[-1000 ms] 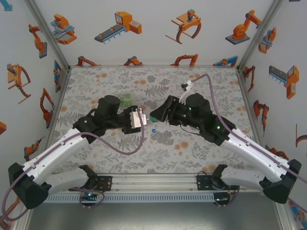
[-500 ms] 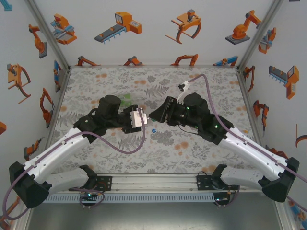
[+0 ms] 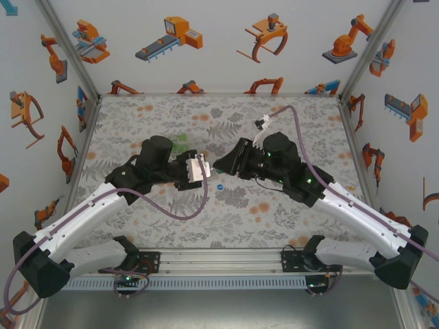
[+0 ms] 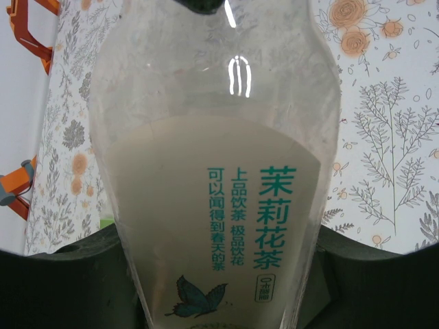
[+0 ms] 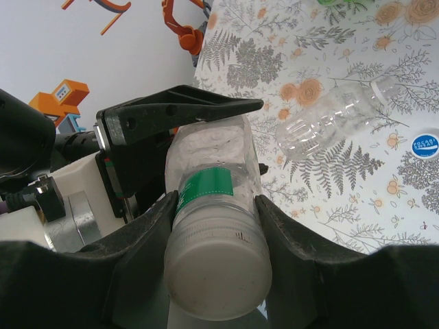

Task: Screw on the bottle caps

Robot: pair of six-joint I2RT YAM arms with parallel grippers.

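A clear bottle (image 4: 219,171) with a white label and green print sits between my left gripper's (image 4: 219,236) jaws, which are shut on its body. In the top view the left gripper (image 3: 196,170) holds it tilted over the table's middle, neck pointing up and right. A whitish cap (image 5: 216,264) sits on this bottle's neck (image 5: 212,188). My right gripper (image 5: 217,205) is shut on the cap, one finger pressing each side. A second clear bottle (image 5: 336,116) lies uncapped on the table. The blue cap (image 5: 425,142) lies near it, also visible just below the two grippers (image 3: 219,186).
The floral tablecloth (image 3: 274,205) covers the work surface, walled by white panels with orange robot pictures. Something green and clear (image 3: 182,142) lies behind the left arm. The right arm's purple cable (image 3: 302,137) loops over the back right.
My right gripper has slid a little left onto the bottle's neck and its fingers have closed in on the cap. The left gripper and its bottle stay still.
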